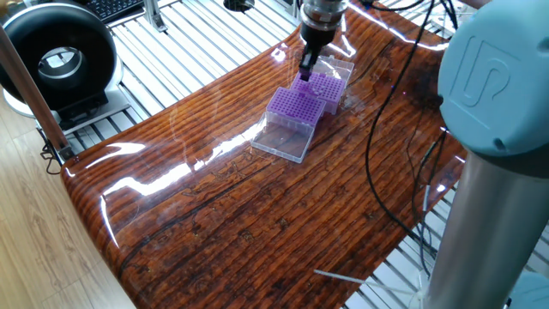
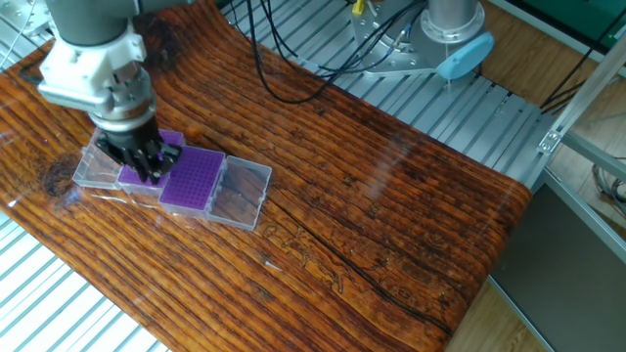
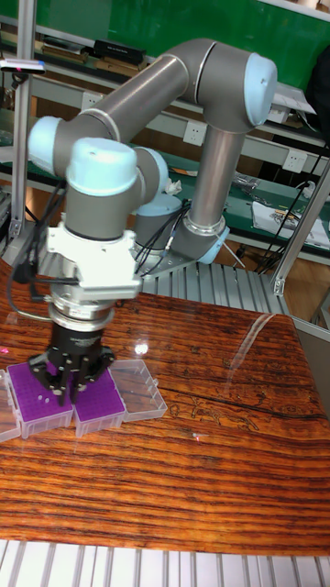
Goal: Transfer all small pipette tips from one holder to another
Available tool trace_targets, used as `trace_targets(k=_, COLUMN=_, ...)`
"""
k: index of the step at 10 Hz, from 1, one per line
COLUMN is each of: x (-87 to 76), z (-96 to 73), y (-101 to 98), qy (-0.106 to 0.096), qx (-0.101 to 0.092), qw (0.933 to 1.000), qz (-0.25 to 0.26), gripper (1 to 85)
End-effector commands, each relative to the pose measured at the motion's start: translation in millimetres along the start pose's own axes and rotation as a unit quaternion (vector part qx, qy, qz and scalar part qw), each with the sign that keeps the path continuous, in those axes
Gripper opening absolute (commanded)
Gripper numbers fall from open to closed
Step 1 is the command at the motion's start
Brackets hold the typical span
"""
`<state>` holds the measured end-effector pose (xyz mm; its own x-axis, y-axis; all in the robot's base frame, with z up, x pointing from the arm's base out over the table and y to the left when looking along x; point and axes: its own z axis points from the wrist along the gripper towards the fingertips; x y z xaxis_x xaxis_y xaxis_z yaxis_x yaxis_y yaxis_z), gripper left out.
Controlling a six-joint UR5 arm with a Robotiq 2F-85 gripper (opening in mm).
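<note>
— Where does the gripper [image 2: 149, 168] stand relative to the two purple racks?

— Low over the seam between them: one rack [image 2: 138, 168] lies under and behind it, the other rack [image 2: 192, 180] just beside, both lids open flat on the table [image 2: 391, 225].

— The jaws?

— Nearly together; whether they pinch a tip, I cannot tell.

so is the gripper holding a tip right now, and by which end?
Cannot tell. The gripper is down at the seam between the two purple racks, fingers close together, but any tip between them is too small to see.
</note>
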<state>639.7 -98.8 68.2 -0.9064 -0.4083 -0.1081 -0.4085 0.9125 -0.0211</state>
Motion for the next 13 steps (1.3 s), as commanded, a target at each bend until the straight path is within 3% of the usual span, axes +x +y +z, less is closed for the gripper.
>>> trace_targets(k=1, x=-26.0, z=-5.1, y=37.7, qy=-0.005, qx=-0.013, qw=0.9994, qz=0.033, gripper=21.7)
trace_targets(k=5, x=-55.3, z=-13.6, y=85.2, qy=-0.014, qx=-0.037, qw=0.9971, qz=0.065, gripper=19.0)
trace_targets(k=11, x=-94.9, z=-20.4, y=168.1, qy=-0.065, qx=-0.121, qw=0.9895, qz=0.044, gripper=19.0)
trace_targets(k=13, x=-100.2, z=-24.0, y=184.0, qy=-0.08, qx=-0.143, qw=0.9863, qz=0.018, gripper=19.3)
